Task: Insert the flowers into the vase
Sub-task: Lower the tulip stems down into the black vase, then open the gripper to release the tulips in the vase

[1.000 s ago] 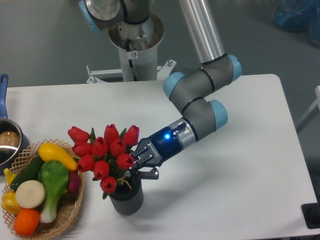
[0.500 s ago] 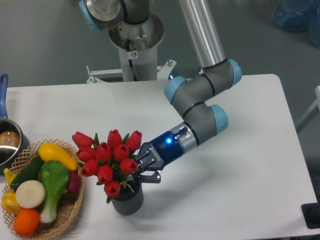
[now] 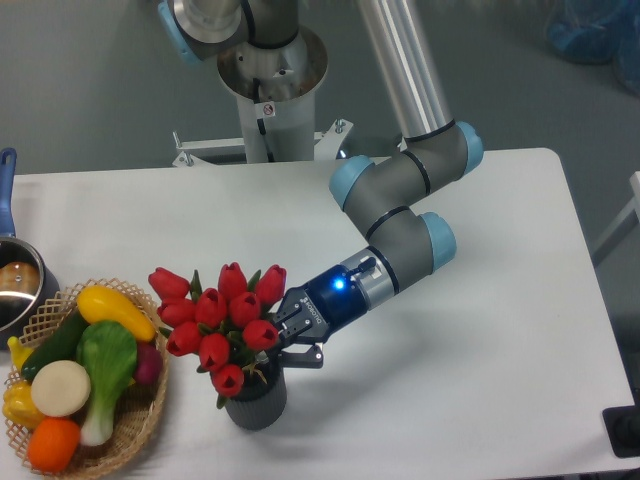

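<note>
The flowers point(image 3: 222, 318), a bunch of glossy red tulip buds with green stems, stand over the small dark grey ribbed vase point(image 3: 256, 402) near the table's front left. Their stems go down into the vase's mouth, which the buds and leaves mostly hide. My gripper point(image 3: 276, 350) reaches in from the right, just above the vase's rim, with its black fingers closed around the stems below the buds. The bunch leans left of the vase.
A wicker basket point(image 3: 142, 425) of colourful toy vegetables sits just left of the vase at the front left edge. A metal pot point(image 3: 17, 288) with a blue handle is at the far left. The white table point(image 3: 480, 380) extends to the right.
The gripper and the bunch have shifted slightly right and down, so the stems sit lower over the vase. The vase has not moved.
</note>
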Robot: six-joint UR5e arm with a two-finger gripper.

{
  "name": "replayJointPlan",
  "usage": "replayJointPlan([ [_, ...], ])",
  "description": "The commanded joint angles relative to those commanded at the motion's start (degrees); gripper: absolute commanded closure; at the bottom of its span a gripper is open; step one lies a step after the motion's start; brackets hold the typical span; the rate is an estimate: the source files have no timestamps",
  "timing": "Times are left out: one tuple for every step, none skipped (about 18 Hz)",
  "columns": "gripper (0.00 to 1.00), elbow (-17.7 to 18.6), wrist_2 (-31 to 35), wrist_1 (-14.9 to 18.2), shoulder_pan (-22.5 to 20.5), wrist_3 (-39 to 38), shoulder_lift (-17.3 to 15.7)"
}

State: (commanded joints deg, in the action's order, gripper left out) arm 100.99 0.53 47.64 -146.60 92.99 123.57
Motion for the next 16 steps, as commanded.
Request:
replayJointPlan([
  [0.77,0.1,0.0,0.0,0.0,0.0,0.0],
  [0.77,0.1,0.0,0.0,0.0,-0.1,-0.1],
  [0.76,0.1,0.0,0.0,0.0,0.0,-0.1],
  [0.73,0.2,0.0,0.0,0.0,0.0,-0.1],
  [0.71,0.2,0.0,0.0,0.0,0.1,-0.1],
  [0.71,0.2,0.0,0.0,0.0,0.3,-0.2],
  [0.68,0.3,0.0,-0.1,-0.1,0.4,-0.3],
  [0.64,0.4,0.0,-0.1,-0.1,0.4,-0.4],
  [0.63,0.4,-0.1,-0.1,-0.2,0.4,-0.4],
  [0.62,0.4,-0.1,-0.1,-0.3,0.4,-0.5],
  [0.62,0.5,-0.2,-0.1,-0.4,0.4,-0.5],
  [0.61,0.5,-0.2,-0.1,-0.4,0.4,-0.5],
  [0.59,0.5,-0.2,-0.2,-0.4,0.4,-0.5],
  [0.57,0.5,-0.2,-0.3,-0.4,0.4,-0.5],
  [0.57,0.5,-0.2,-0.4,-0.4,0.4,-0.5],
  [0.55,0.5,-0.2,-0.4,-0.4,0.4,-0.5],
])
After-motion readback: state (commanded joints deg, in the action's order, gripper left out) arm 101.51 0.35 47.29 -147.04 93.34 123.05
